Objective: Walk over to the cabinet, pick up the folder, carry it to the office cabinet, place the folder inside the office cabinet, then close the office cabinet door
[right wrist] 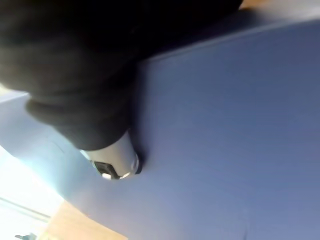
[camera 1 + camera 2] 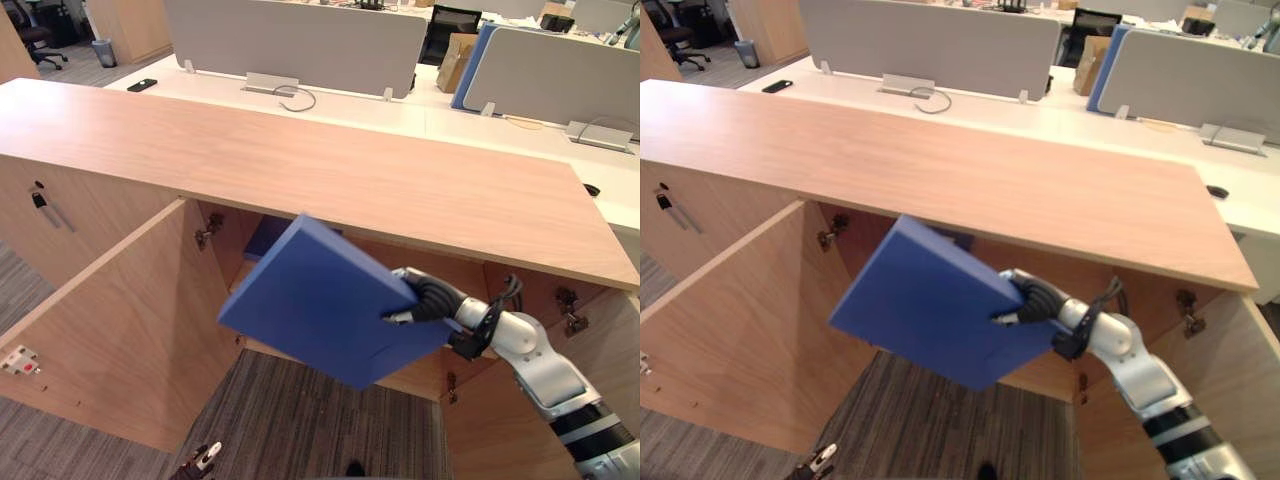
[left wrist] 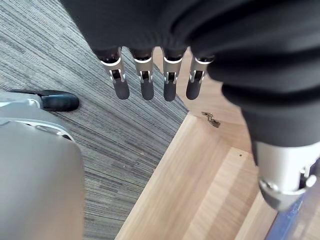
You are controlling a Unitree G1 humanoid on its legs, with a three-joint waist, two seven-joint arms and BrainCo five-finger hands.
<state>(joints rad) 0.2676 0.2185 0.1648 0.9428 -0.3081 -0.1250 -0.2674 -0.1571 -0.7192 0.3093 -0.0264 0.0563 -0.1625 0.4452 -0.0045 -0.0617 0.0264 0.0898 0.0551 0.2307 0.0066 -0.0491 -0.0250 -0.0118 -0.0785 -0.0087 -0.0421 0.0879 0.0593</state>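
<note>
While your right hand (image 2: 425, 300) grips the blue folder (image 2: 320, 300), pinching it at its right edge, the folder hangs tilted in the air just in front of the open office cabinet (image 2: 300, 160), with its upper corner in front of the edge of the wooden top. In the right wrist view you can see part of the hand pressed flat against the blue cover. The cabinet's left door (image 2: 120, 330) stands swung wide open. Your left hand (image 3: 146, 82) holds nothing (fingers straight, pointing down over the grey carpet (image 3: 115, 140)).
</note>
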